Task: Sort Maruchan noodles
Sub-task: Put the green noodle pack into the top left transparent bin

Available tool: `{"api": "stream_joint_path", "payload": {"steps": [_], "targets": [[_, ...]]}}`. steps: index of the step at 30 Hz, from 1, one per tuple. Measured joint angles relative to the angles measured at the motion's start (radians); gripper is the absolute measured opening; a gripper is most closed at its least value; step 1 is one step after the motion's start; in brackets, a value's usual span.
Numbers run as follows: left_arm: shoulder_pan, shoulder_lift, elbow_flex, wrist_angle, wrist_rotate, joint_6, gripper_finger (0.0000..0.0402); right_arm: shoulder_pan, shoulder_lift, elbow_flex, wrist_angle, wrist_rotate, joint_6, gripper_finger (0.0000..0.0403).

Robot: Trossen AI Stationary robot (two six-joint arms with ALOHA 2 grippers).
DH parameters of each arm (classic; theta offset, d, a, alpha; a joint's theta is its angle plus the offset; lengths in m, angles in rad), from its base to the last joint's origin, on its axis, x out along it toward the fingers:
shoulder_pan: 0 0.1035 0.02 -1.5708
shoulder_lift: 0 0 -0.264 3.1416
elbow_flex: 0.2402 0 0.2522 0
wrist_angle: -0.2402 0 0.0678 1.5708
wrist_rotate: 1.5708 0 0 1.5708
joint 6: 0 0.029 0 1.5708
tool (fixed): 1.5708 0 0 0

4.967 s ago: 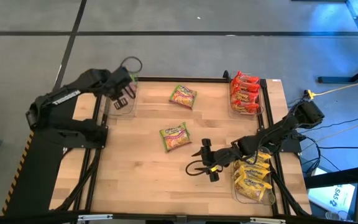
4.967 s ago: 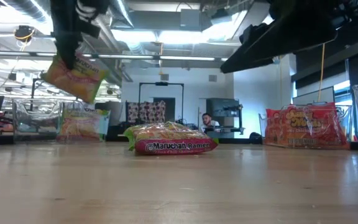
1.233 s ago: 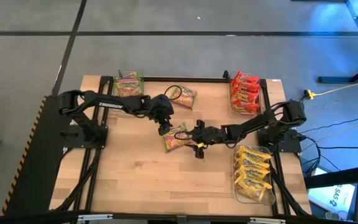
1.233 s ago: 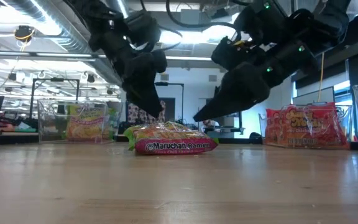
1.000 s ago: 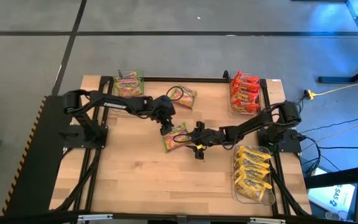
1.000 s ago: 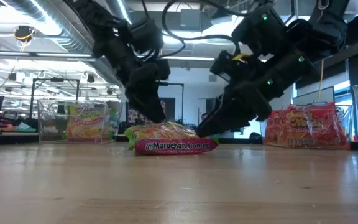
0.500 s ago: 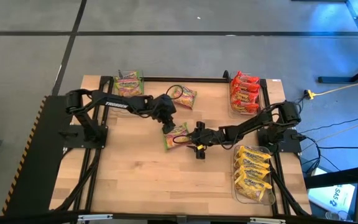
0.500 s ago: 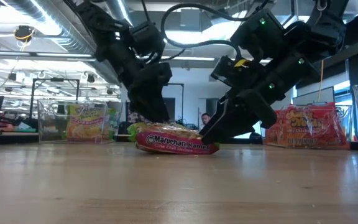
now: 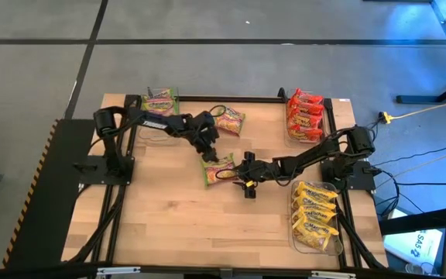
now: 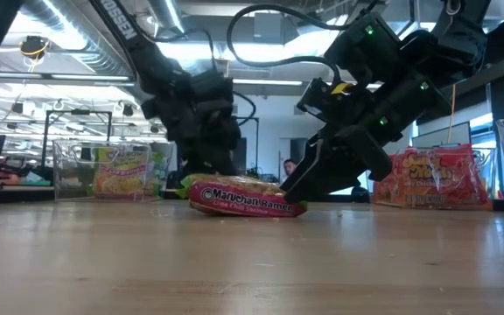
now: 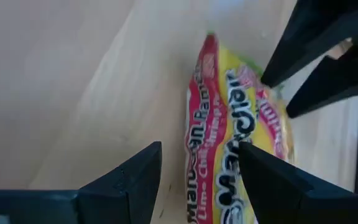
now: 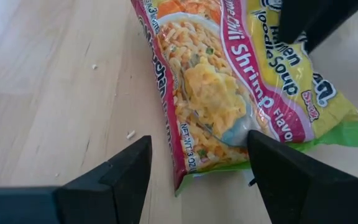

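Observation:
A green-pink Maruchan packet (image 9: 218, 169) lies mid-table, its left end slightly raised in the low view (image 10: 245, 199). My left gripper (image 9: 206, 147) is open at the packet's far-left end; in its wrist view (image 11: 197, 155) its fingers stand either side of the pink long edge. My right gripper (image 9: 238, 172) is open at the packet's right end (image 12: 197, 140). Another green-pink packet (image 9: 228, 118) lies flat near the far edge. Two more sit in the far-left clear bin (image 9: 159, 103). Red-orange packets (image 9: 304, 116) and yellow packets (image 9: 316, 217) fill the right-hand bins. My left gripper is open around the packet's pink edge (image 11: 197, 134); I cannot tell whether a finger touches it. My right gripper comes slanting down from the table's right. One finger (image 12: 278, 168) lies against the packet's green end (image 12: 328, 134); the other (image 12: 114, 177) stands beside the packet over bare table.
Clear bins stand at the far-left corner (image 9: 147, 116), the far-right corner (image 9: 325, 128) and the near-right side (image 9: 294, 232). Bare wood (image 9: 184, 225) stretches over the near-left half of the table. The two arms meet closely over the centre.
The centre packet has slid slightly toward the table's right and tipped, its left end rising. My left gripper has sunk low behind that end, and its arm has swung toward the centre. My right gripper has come down to the packet's right end and stayed there.

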Motion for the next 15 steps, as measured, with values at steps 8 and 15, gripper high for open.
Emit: {"api": "stream_joint_path", "payload": {"steps": [8, 15], "targets": [[-0.002, 0.023, 0.0, 0.004, 0.146, -0.022, 0.0206, 0.0, 0.0, 0.0, 0.003, 0.0, 0.0, 0.0243], [-0.019, 0.026, 0.0, 0.003, 0.184, -0.026, 0.0205, 0.0, 0.0, 0.0, 0.007, -0.002, -0.001, 0.0243]]}}
